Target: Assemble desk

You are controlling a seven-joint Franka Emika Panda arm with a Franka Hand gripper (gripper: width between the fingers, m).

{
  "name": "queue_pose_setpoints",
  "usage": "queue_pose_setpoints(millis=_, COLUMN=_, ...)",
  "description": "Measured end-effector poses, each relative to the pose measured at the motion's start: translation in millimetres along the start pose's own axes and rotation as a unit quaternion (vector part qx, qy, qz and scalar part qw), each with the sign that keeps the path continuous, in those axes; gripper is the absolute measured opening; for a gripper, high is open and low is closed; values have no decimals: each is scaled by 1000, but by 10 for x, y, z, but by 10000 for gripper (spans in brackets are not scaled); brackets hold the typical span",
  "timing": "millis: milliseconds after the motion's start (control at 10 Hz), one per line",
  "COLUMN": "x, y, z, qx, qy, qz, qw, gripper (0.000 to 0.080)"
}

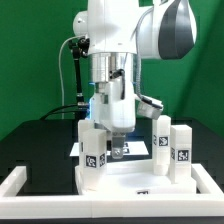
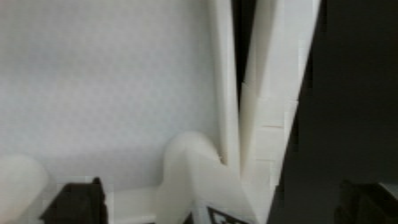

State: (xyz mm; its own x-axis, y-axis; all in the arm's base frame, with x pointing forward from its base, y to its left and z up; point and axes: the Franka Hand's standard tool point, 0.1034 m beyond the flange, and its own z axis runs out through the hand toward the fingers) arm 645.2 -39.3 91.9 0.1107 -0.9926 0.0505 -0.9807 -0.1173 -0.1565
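The white desk slab (image 1: 140, 183) lies flat at the front of the black table. In the wrist view its flat face (image 2: 107, 90) and raised rim (image 2: 249, 90) fill the left and middle of the picture. A white leg (image 1: 92, 150) with a square marker stands at the slab's near corner on the exterior view's left. Two more legs (image 1: 160, 134) (image 1: 181, 147) stand on the exterior view's right. My gripper (image 1: 118, 150) hangs low by the leg on the exterior view's left. Its dark fingertips (image 2: 71, 203) stand wide apart on either side of a rounded white leg (image 2: 199, 172), not touching it.
A white frame (image 1: 20, 182) borders the table at the front and on the exterior view's left. The marker board (image 1: 140, 148) lies flat just behind the slab. Cables hang behind the arm before a green backdrop. Another rounded white part (image 2: 15, 188) shows at the wrist view's edge.
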Motion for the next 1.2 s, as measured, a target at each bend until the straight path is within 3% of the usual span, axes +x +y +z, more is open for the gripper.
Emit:
queue_pose_setpoints(millis=600, x=1, y=4, z=1, qx=-1, qy=-1, qz=-109, qw=994, gripper=649)
queue_pose_setpoints(millis=900, x=-10, y=-13, z=-252, qx=6, qy=-20, qz=-194, qw=981, gripper=649)
queue_pose_setpoints(millis=1000, x=33, y=-23, z=-283, qx=0, qy=-31, qz=-223, qw=974, gripper=649)
queue_pose_setpoints(millis=1200, x=32, y=-31, z=-262, qx=2, qy=-26, qz=-220, qw=975, gripper=649)
